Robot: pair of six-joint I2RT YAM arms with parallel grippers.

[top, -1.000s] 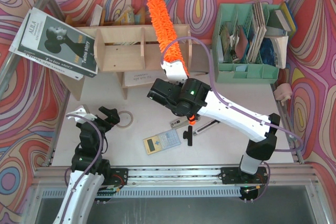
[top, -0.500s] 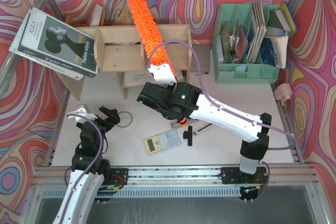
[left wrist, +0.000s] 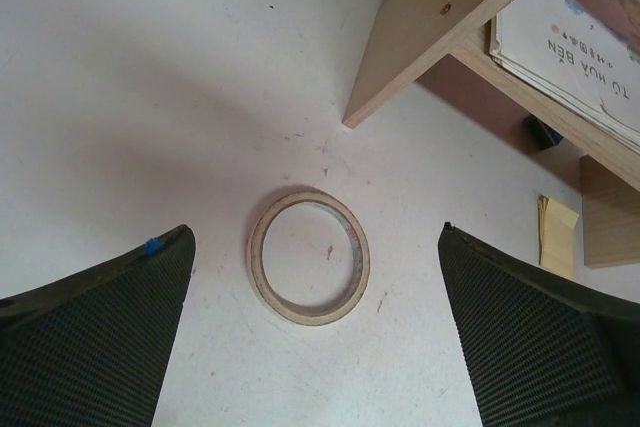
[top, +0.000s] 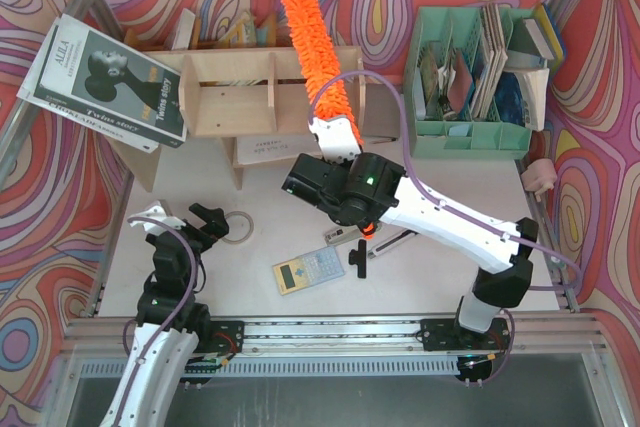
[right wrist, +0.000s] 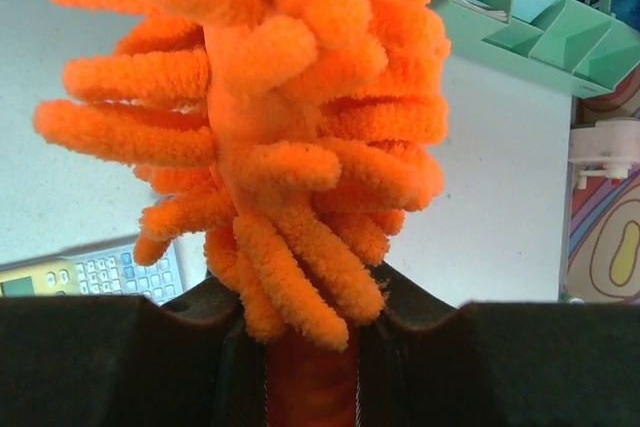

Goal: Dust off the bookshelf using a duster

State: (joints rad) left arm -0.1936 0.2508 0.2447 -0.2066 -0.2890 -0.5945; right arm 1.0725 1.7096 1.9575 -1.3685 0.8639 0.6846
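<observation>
The light plywood bookshelf (top: 235, 62) stands at the back left of the table. The orange fluffy duster (top: 315, 42) slants up across the shelf's right section, its tip reaching past the shelf top. My right gripper (top: 335, 142) is shut on the duster at the base of the brush. In the right wrist view the orange handle sits between the jaws of my right gripper (right wrist: 310, 347), with the duster's fluff (right wrist: 280, 127) filling the view above. My left gripper (top: 187, 219) hangs open low over the table at the left. In the left wrist view my left gripper (left wrist: 315, 237) holds nothing.
A tape ring (left wrist: 308, 257) lies under the left gripper, close to a shelf side panel (left wrist: 450, 27). A calculator (top: 308, 270) and a black tool (top: 358, 259) lie near the front. A mint-green file organiser (top: 470, 77) stands back right. A large book (top: 105, 77) leans at the left.
The right arm swung the duster left along the shelf half a second ago, then back right to about where it was a second ago. The left arm has not moved.
</observation>
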